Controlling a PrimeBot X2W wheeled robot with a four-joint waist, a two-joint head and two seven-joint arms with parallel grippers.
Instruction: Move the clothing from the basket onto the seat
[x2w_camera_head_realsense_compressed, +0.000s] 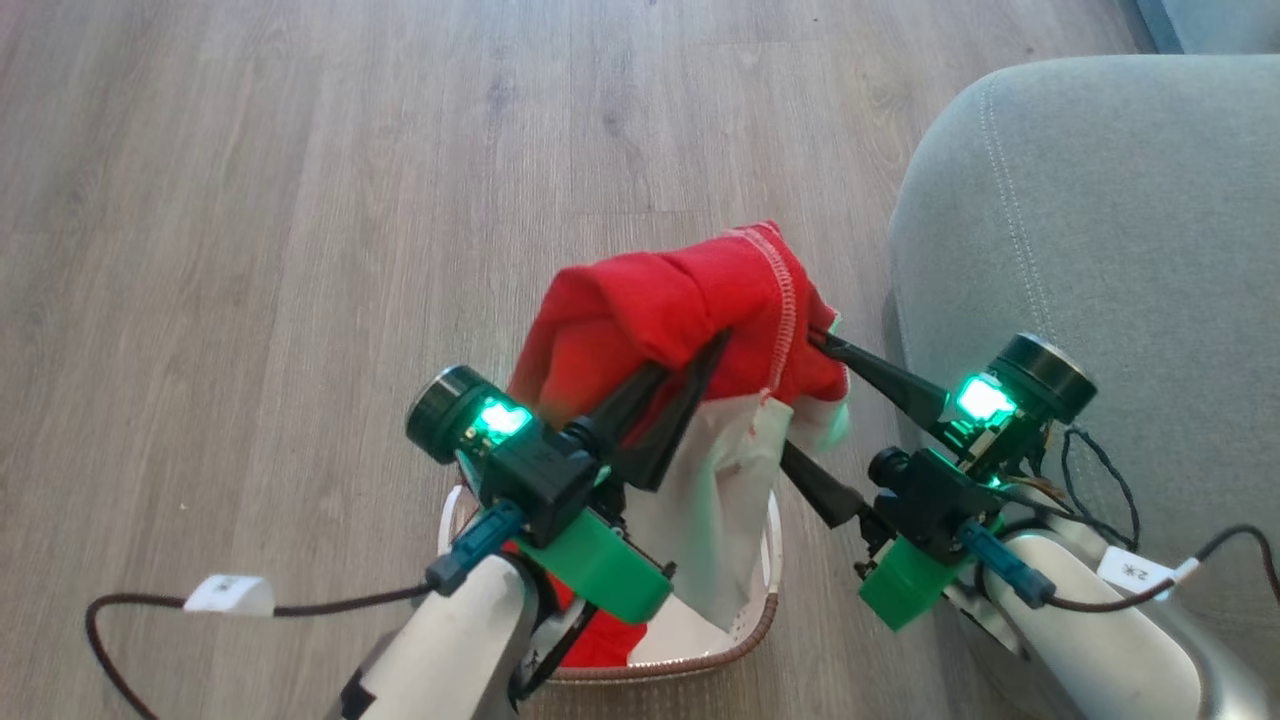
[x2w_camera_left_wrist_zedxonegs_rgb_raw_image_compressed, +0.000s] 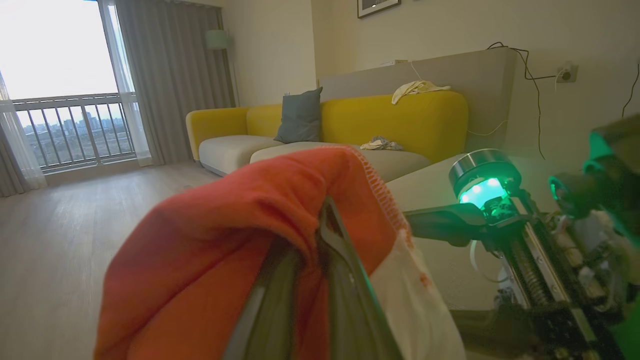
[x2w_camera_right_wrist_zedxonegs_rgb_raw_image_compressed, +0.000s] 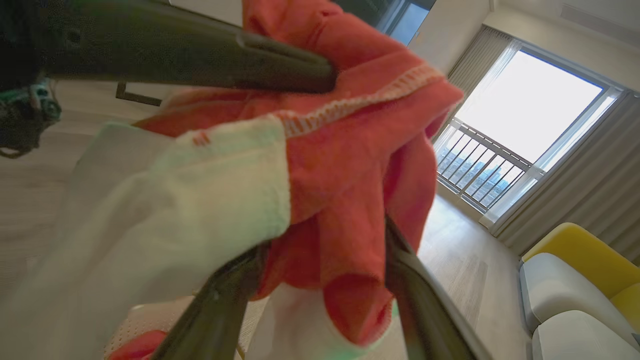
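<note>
Left gripper (x2w_camera_head_realsense_compressed: 695, 358): fingers together, clamped on a fold of the red-and-white garment (x2w_camera_head_realsense_compressed: 660, 300). The tips are buried in cloth.

Right gripper (x2w_camera_head_realsense_compressed: 800, 395): fingers wide apart, with the garment's edge hanging between them. Cannot tell whether either finger presses on the fabric.

Garment: held in the air above the basket (x2w_camera_head_realsense_compressed: 760, 620), just beside the seat cushion (x2w_camera_head_realsense_compressed: 1100, 250) and not on it. The long axis runs down the head view. The bunched red end is at the top, and the white panel (x2w_camera_head_realsense_compressed: 700, 500) hangs down towards the basket.

Hidden: most of the basket is behind the garment and the left forearm (x2w_camera_head_realsense_compressed: 450, 640), so only its near rim and part of the floor show. A second red garment (x2w_camera_head_realsense_compressed: 600, 645) lies inside, mostly covered. The cushion is cut off at the right edge of the view.
</note>
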